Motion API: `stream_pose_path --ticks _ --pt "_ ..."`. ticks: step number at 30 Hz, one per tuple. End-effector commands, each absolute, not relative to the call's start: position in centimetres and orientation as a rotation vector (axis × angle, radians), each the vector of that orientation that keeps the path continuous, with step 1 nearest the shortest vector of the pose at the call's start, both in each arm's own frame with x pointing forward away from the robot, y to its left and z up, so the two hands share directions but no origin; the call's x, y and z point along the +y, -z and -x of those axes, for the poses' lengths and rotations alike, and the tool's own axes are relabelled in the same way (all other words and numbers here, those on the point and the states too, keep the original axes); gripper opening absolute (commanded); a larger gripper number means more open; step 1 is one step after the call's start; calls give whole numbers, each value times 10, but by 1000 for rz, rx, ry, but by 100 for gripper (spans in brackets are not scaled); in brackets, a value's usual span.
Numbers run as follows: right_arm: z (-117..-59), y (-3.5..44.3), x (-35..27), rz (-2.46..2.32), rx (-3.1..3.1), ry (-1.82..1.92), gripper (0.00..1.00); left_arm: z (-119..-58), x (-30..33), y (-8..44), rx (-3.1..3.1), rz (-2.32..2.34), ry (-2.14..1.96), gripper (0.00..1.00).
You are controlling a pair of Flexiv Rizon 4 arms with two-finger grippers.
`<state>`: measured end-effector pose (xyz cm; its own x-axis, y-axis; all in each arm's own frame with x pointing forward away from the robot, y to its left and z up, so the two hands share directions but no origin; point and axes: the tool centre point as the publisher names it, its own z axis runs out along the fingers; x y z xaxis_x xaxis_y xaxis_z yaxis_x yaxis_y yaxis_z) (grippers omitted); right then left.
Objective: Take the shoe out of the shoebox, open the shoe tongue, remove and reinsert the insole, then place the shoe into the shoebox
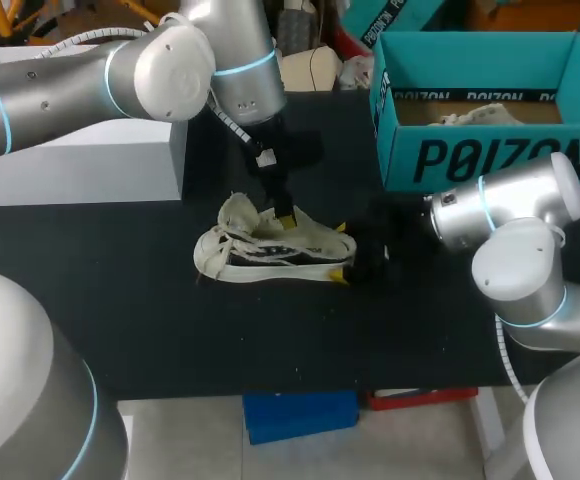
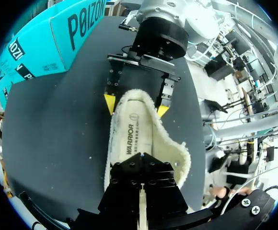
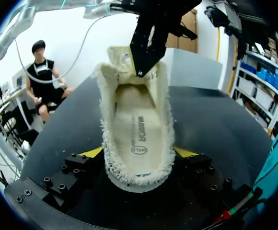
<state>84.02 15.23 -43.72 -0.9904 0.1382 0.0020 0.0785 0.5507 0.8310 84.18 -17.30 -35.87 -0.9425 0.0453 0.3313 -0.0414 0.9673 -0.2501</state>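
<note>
A cream shoe (image 1: 270, 247) with frayed edges lies on its sole mid-table, toe toward the left. Its insole (image 3: 134, 127) lies flat inside, also seen as the insole (image 2: 132, 136) in the left wrist view. My right gripper (image 1: 343, 252) holds the heel, one yellow tip pressed on each side; the right gripper (image 3: 139, 153) shows this from its own wrist. My left gripper (image 1: 286, 214) comes down from above, shut, with its tips inside the shoe's opening near the tongue (image 3: 117, 55). Whether the left gripper (image 2: 141, 165) pinches anything is hidden.
The open teal shoebox (image 1: 490, 160) stands at the back right with another cream shoe inside, just behind my right arm. A white box (image 1: 80, 160) sits at the back left. Bare black tabletop (image 1: 270, 340) lies in front of the shoe.
</note>
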Motion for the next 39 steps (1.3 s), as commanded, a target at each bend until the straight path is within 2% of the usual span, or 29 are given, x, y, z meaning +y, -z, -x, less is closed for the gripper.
stream_pose_path --ticks 1,39 --pt "-841 440 152 -193 2710 -1444 0 -843 -174 375 -2718 34 -353 0" --pt "-841 440 152 -193 2710 -1444 0 -804 -182 423 -2761 75 -204 0"
